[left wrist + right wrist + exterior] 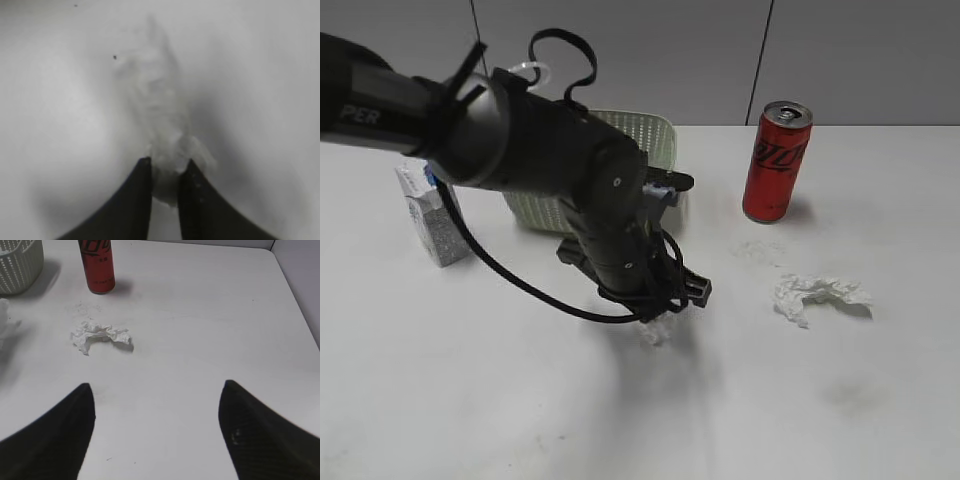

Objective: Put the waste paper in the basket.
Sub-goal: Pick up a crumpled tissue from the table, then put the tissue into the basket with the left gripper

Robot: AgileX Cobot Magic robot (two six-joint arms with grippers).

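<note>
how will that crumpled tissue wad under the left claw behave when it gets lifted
The tissue wad looks thin and loosely crumpled, so it will probably squash between the left claw fingers rather than resist. It is likely very light and may trail limply. Being soft and irregular, it seems unlikely to roll.

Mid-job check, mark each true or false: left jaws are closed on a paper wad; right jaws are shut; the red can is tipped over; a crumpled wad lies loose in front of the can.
1. The left gripper has its jaws closed on a paper wad. True.
2. The right gripper is shut. False: its jaws stand wide apart, holding nothing.
3. The red can is tipped over. False: it stands upright.
4. A crumpled wad lies loose on the table in front of the can. True.
</note>
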